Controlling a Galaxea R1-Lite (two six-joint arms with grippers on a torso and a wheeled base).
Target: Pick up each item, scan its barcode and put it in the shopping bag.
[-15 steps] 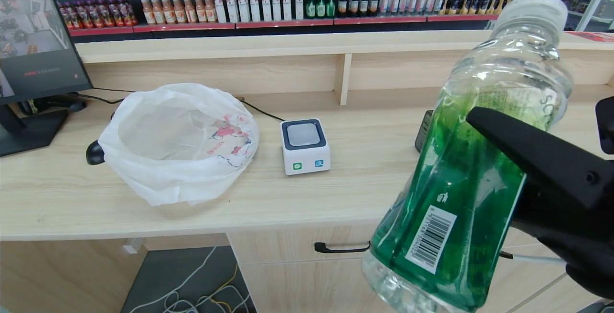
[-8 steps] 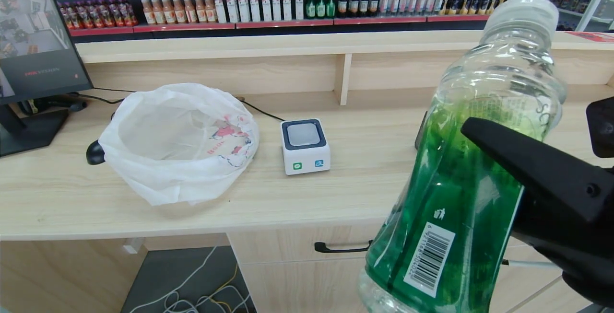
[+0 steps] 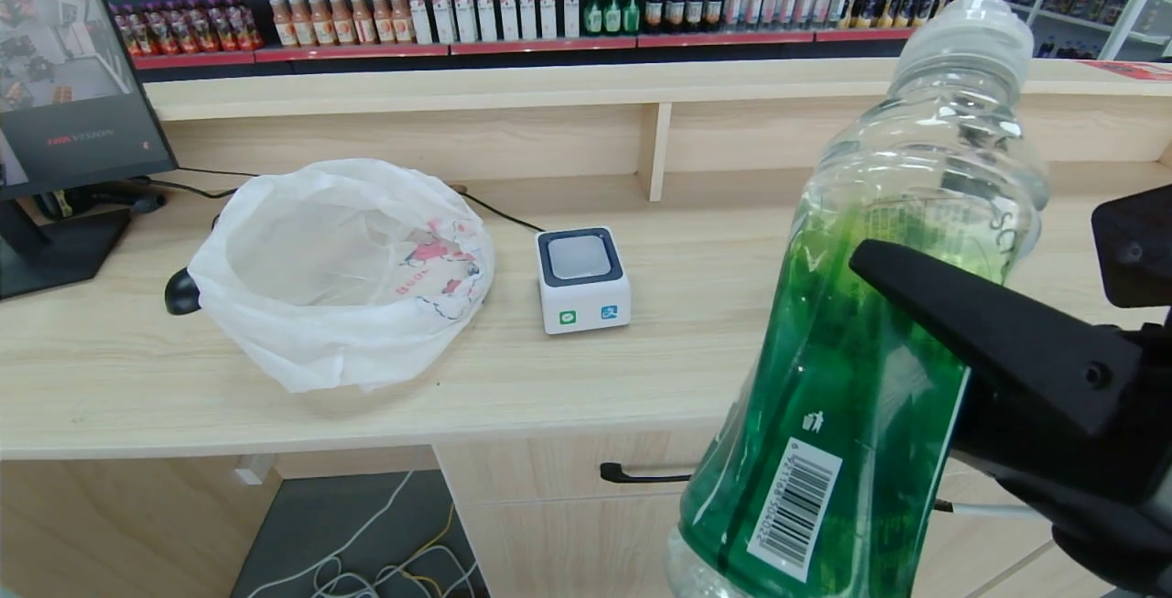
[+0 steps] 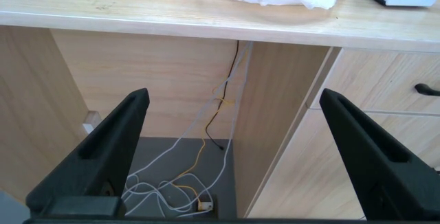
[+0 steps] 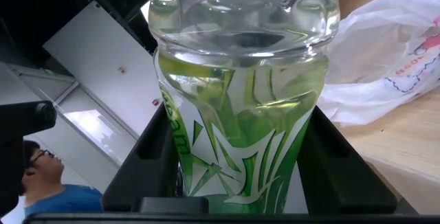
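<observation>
Head view: green bottle held up on the right, bag and scanner wait on the counter

A long light wooden counter (image 3: 568, 378) runs from side to side, and its front edge is straight. A white plastic shopping bag (image 3: 275, 332) sits on its left part with its mouth wide open to the top. A small white square scanner box with a grey top (image 3: 582, 279) stands just beside the bag, on its right, with a little gap between them. Bare wood lies to the right of the scanner. A raised wooden ledge closes the back of the counter.

A clear plastic bottle with a green label and a white cap (image 3: 824, 369) is up in the air, near the camera. It tilts, cap up and base down. Its white barcode patch (image 3: 795, 508) faces the camera.

The right gripper (image 5: 240, 114) comes in from the right, and its black jaws squeeze the bottle's middle from both sides.

The left gripper (image 4: 234, 97) hangs low, in front of the gap under the counter where loose wires (image 4: 179, 183) lie. Its jaws are spread wide with nothing between them.
</observation>
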